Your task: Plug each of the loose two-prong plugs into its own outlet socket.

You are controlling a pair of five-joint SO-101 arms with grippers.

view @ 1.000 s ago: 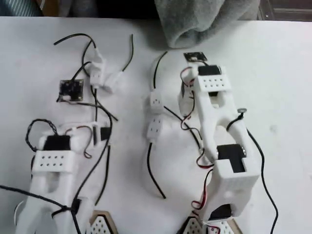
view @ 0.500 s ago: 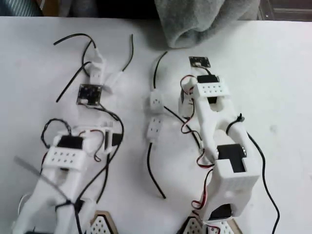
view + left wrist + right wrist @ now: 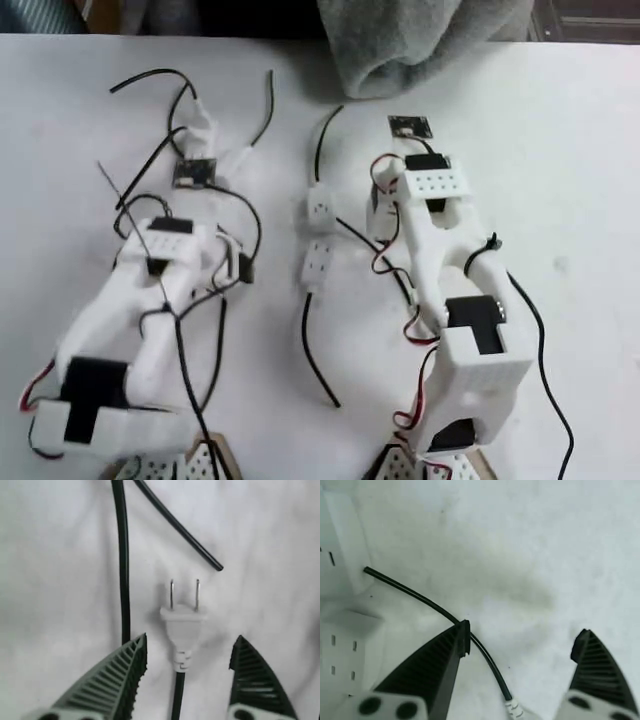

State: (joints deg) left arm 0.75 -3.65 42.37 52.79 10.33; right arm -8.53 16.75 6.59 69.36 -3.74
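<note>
A white two-prong plug [image 3: 182,622] lies flat on the white table, prongs pointing away from my left gripper [image 3: 190,642]. That gripper is open and the plug's body and cord sit between its fingers, untouched. In the high view the left arm [image 3: 165,250] reaches down to the plug left of the outlets. Two white outlet sockets [image 3: 320,207] [image 3: 318,262] lie mid-table. Beside them my right gripper [image 3: 522,635] hangs open over bare table, with a thin black cord [image 3: 420,597] under one finger and the outlet blocks [image 3: 342,640] next to it.
Black cords [image 3: 122,555] run past the plug, one with a cut end [image 3: 219,567]. More loose cords loop around the left arm [image 3: 240,215] and below the outlets [image 3: 315,365]. A grey cloth [image 3: 420,40] lies at the table's back edge.
The left arm has swung forward and rightward toward the plug left of the outlets, its fingers now down around it. The right arm drew back slightly a second ago and has stayed still since.
</note>
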